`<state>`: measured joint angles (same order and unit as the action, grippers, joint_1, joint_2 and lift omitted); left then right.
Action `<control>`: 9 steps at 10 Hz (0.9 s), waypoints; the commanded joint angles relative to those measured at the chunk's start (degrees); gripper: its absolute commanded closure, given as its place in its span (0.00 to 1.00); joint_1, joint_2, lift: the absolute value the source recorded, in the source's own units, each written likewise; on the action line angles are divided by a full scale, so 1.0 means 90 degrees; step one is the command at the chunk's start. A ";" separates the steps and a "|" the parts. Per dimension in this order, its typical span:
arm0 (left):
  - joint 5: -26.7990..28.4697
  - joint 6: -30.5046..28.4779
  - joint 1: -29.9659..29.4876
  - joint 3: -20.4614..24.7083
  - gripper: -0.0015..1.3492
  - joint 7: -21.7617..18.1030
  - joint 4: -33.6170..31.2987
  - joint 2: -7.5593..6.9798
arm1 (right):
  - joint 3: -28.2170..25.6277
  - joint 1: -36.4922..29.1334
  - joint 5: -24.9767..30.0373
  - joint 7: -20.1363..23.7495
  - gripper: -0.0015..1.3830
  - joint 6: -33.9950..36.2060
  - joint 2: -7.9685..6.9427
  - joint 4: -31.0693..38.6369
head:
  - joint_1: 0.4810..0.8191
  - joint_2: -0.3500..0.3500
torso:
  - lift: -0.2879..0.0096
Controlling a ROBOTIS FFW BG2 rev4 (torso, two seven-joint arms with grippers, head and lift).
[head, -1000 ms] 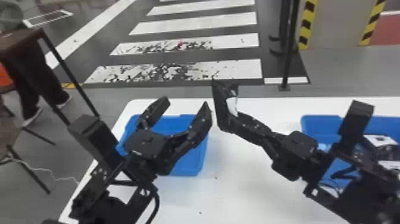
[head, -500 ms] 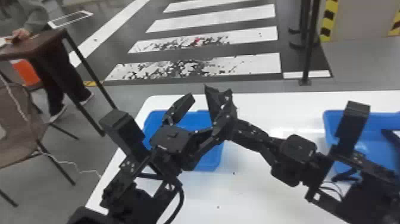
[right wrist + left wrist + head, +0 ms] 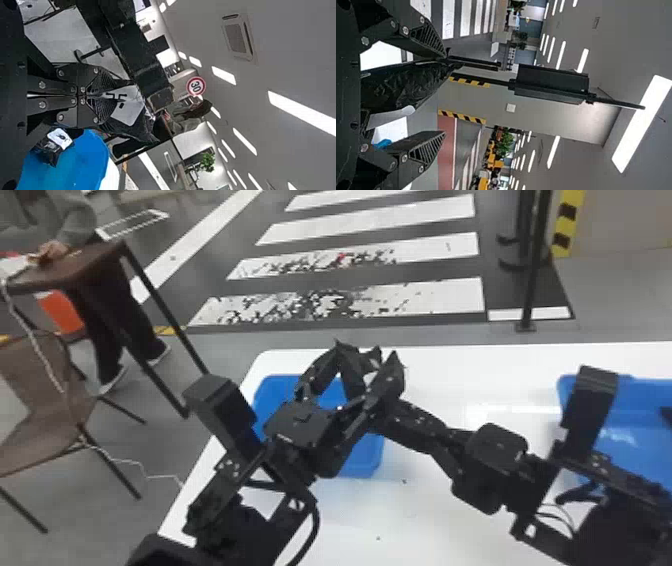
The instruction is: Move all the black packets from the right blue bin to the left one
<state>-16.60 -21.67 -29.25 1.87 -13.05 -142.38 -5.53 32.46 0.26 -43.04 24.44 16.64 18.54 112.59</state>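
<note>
Black packet (image 3: 405, 85), pinched by the jaws of the right gripper (image 3: 392, 410), extends between the widely parted jaws of the left gripper (image 3: 367, 357). Second packet (image 3: 49, 148): inside the left bin (image 3: 85, 166).

Bright ceiling strips (image 3: 641, 124) light the room evenly, leaving white glare on the bench (image 3: 435, 515) right of the head view's centre and a pale sheen inside the right blue bin (image 3: 635, 455).

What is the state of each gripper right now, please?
Right gripper: closed, holding a black packet.
Left gripper: open, with the packet between its fingers.
</note>
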 commanded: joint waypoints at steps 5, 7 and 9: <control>-0.0136 0.0033 -0.0062 0.0097 0.90 0.0034 0.0000 0.0028 | -0.0026 -0.0060 -0.0168 0.0000 0.83 -0.0302 -0.0039 -0.0112 | 0.63 1.00 | 0.50; -0.0047 0.0158 0.0016 0.0147 0.90 0.0103 0.0078 0.0018 | -0.0191 -0.0138 -0.0321 0.0107 0.50 -0.0443 -0.0068 -0.0283 | 0.63 1.00 | 0.50; 0.0296 0.0642 0.0438 0.0300 0.90 0.0337 0.0703 0.0018 | -0.0534 -0.0356 -0.0308 0.0146 0.22 -0.0505 -0.0117 -0.0268 | 0.62 0.99 | 0.50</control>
<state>-15.24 -17.26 -26.70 4.09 -10.08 -138.02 -5.35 28.66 -2.26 -45.91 25.71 12.48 17.68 110.07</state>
